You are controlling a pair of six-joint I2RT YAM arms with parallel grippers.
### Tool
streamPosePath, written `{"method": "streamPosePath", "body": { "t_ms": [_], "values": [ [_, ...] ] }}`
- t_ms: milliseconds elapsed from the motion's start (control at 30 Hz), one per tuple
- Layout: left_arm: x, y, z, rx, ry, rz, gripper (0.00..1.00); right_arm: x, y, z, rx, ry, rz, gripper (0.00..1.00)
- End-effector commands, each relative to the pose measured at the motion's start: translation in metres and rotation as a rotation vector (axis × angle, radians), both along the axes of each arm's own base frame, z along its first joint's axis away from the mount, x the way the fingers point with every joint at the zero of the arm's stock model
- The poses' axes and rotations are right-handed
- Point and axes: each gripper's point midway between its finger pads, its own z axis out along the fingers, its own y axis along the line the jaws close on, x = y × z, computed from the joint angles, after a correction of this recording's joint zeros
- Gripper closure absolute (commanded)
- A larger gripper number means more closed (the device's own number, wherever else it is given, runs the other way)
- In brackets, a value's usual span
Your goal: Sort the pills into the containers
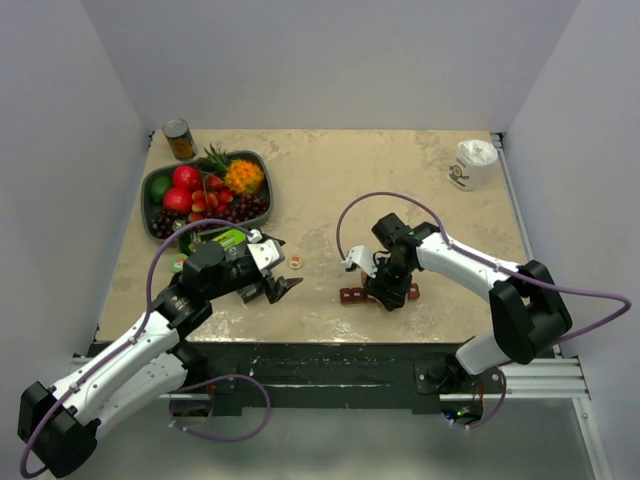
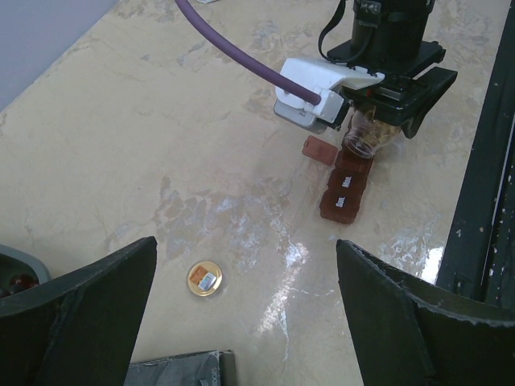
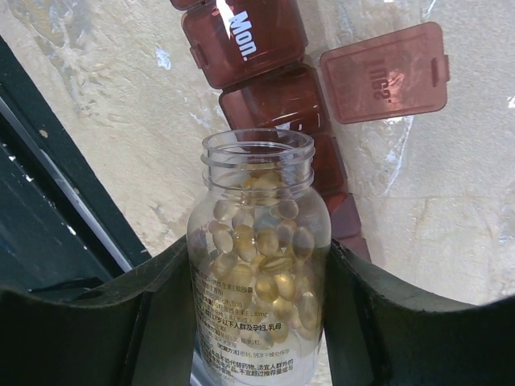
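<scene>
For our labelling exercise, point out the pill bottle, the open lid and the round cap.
pill bottle (image 3: 259, 265): right wrist view, its clear body
open lid (image 3: 386, 72): right wrist view, middle of flap
round cap (image 2: 204, 278): left wrist view, its centre

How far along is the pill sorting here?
Done: the cap is off, on the table; one lid of the containers is open. In hand: the right end effector holds the open bottle of pills over them. Remaining: no pills visibly dispensed; the Mon. lid looks shut. The left end effector is open, empty.

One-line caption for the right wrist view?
Right gripper holds an uncapped clear bottle of pills over the red-brown pill organizer, one lid flipped open.
</scene>
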Motion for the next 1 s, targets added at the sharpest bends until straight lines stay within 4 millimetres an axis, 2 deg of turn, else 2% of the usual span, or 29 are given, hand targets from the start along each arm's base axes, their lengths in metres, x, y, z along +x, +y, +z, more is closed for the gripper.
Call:
{"method": "streamPosePath", "body": {
  "t_ms": [0,967],
  "values": [
    [-0.0003,-0.0034,0.0127,-0.014,-0.052,-0.022,0.03,0.0030,0.0009,0.0056,-0.024,-0.003,-0.014,0.87],
    [-0.0026,-0.0061,0.0099,-0.012,-0.041,-0.044,0.04,0.0002,-0.0007,0.0027,-0.089,0.031,-0.024,0.88]
  ]
}}
